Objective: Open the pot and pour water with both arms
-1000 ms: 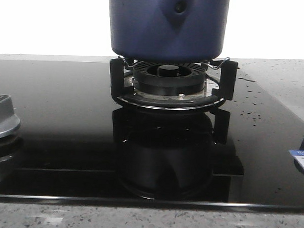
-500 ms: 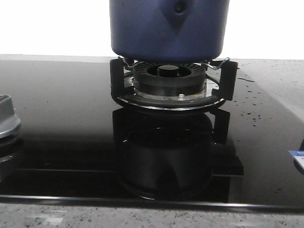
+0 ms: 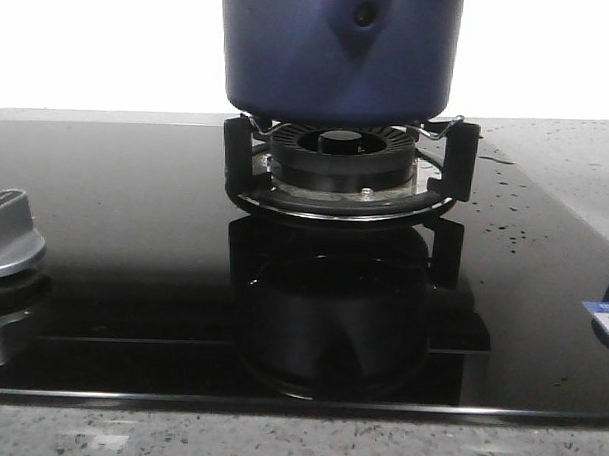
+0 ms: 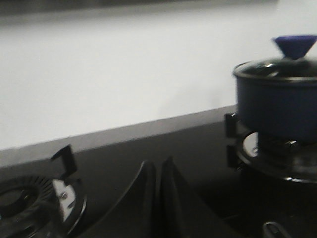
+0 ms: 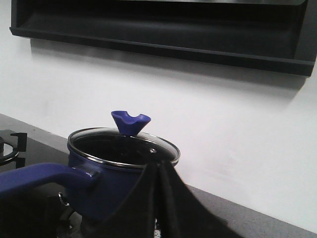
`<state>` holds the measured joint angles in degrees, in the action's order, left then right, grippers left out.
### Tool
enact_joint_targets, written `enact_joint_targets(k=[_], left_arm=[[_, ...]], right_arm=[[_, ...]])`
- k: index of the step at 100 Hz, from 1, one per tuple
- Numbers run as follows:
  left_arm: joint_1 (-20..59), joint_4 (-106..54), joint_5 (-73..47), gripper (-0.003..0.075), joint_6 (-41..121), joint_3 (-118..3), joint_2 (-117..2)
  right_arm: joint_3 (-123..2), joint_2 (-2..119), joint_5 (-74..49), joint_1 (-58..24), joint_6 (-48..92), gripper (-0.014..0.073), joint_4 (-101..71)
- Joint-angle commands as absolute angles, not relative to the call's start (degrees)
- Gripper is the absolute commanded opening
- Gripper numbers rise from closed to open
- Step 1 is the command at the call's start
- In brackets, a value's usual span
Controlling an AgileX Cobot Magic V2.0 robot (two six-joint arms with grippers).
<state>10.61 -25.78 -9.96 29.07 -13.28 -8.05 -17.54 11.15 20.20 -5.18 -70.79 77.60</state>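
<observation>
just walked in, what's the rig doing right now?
Nothing is being handled yet. The pot sits on the burner stand of the black cooktop, its glass lid with the blue knob still on. Both pincers are shut and empty: the left pincer hangs over the cooktop, off to one side of the pot, and the right pincer is close to the pot's wall, next to its long handle.

The surface (image 3: 134, 242) is a glossy black glass cooktop set in speckled grey stone. On it stand a black burner ring (image 3: 342, 159) with pot supports, a silver knob (image 3: 9, 238), and a small label (image 3: 606, 321).
</observation>
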Motion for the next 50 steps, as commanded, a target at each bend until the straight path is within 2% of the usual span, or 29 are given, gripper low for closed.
enact_joint_targets(k=[1, 50], left_arm=[[8.9, -12.3, -2.9, -0.0020, 15.7, -11.4, -8.6], [3.1, -9.3, -4.5, -0.0020, 13.1, 2.7, 1.8]], right_arm=[[-18.9, 11.7, 20.5, -5.2, -70.7, -0.0064, 76.6], [-18.9, 11.7, 20.3, -5.2, -70.7, -0.0064, 76.6]])
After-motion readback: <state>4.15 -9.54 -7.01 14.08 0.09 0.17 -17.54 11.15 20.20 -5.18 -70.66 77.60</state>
